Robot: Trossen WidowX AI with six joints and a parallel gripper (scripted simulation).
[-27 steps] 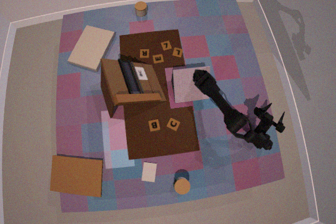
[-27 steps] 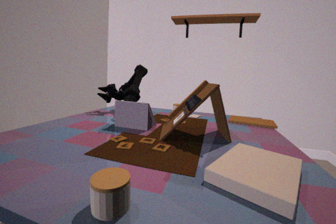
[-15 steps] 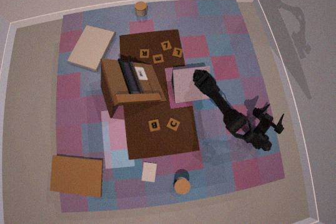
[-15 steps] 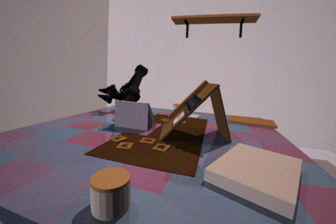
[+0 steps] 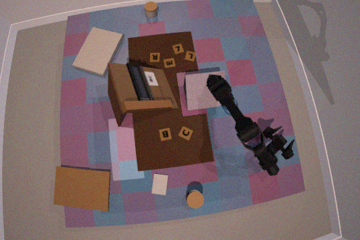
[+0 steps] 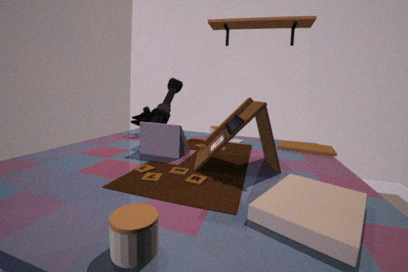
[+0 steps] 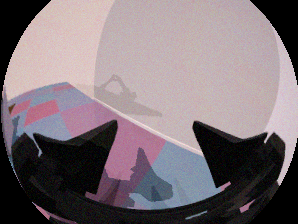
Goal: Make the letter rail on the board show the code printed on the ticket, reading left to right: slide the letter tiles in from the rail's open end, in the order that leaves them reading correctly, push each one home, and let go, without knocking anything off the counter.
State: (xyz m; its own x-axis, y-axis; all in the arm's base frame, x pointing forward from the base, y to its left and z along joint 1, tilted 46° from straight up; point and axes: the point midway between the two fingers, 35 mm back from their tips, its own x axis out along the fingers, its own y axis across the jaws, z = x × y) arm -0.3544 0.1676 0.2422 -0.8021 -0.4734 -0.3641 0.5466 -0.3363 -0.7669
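Observation:
My gripper (image 5: 288, 134) (image 6: 133, 120) (image 7: 156, 124) is open and empty, over the counter's right side in the top view, far from the tiles. On the brown mat (image 5: 174, 157) (image 6: 212, 197) lie an R tile (image 5: 154, 57) (image 6: 196, 179), an E tile (image 5: 169, 63) (image 6: 179, 170) and two L tiles (image 5: 178, 49) (image 5: 190, 56) at one end. A B tile (image 5: 165, 134) and a C tile (image 5: 185, 133) lie at the other. The tilted wooden board (image 5: 117, 83) bears the dark rail (image 5: 138, 81) (image 6: 235, 124), with no tile visible in it, and the ticket (image 5: 151, 78) (image 6: 218, 142), whose print is unreadable.
A pale wedge block (image 5: 201, 90) (image 6: 159, 140) stands beside the mat, under the arm's rear part in the top view. Two lidded canisters (image 5: 150, 9) (image 5: 195, 199), a cream slab (image 5: 98, 51) (image 6: 303, 201), an orange slab (image 5: 81, 188) (image 6: 307, 148) and a white card (image 5: 160, 184) lie around.

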